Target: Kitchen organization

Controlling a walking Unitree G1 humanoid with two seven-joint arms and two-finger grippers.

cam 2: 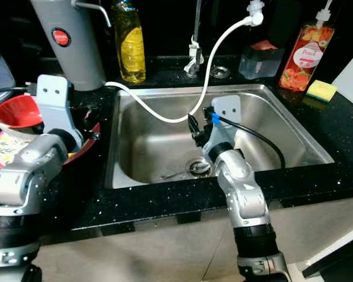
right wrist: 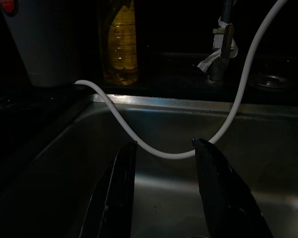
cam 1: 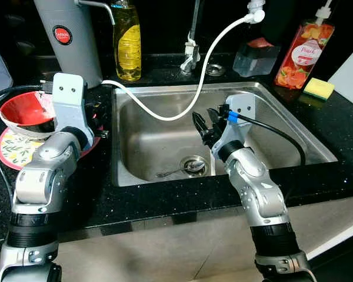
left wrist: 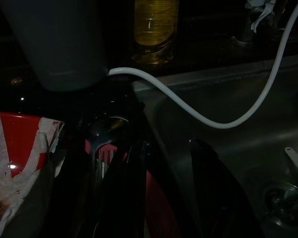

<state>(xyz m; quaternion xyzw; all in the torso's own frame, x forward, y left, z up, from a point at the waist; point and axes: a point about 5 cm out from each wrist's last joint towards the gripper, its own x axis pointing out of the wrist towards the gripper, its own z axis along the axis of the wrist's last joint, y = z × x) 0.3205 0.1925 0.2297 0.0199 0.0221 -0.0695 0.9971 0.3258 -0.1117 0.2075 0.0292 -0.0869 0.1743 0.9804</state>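
A spoon lies on the sink floor, its bowl at the drain, just below the right gripper, whose fingers are spread with nothing held. Farther left, the left gripper hangs open over the red plate and bowl on the counter.

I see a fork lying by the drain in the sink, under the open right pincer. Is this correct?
Not quite: it is a spoon, not a fork, as the left eye view shows. It does lie by the drain in the sink, below the open right pincer.
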